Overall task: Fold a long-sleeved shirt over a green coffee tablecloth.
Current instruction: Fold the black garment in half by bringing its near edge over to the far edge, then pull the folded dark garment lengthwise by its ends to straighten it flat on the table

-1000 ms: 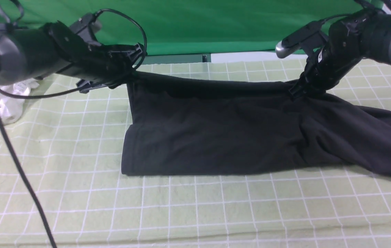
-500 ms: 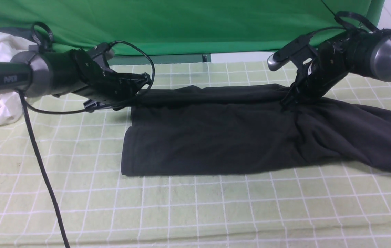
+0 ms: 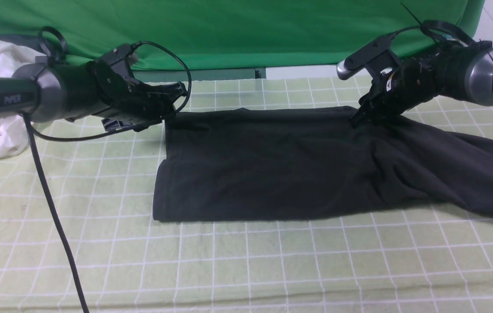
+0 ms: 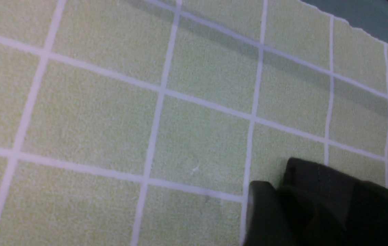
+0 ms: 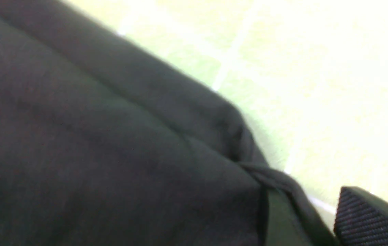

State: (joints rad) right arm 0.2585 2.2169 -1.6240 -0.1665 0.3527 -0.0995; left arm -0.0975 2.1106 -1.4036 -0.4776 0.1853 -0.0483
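Where long-sleeved shirt (image 3: 272, 165) lies flat, long axis left-right, sleeve (image 3: 468, 169) pointing right.

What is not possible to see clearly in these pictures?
- Front view: the long-sleeved shirt has a sleeve cut off by the edge.
- Front view: left end effector and right end effector are dark against black cloth; open or shut unclear.
- Right wrist view: blur hides any grip.
- Front view: the left arm covers part of the white garment.

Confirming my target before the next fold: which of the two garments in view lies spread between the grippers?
The black long-sleeved shirt, flat on the checked tablecloth; the white garment sits crumpled at far left, behind the left arm.
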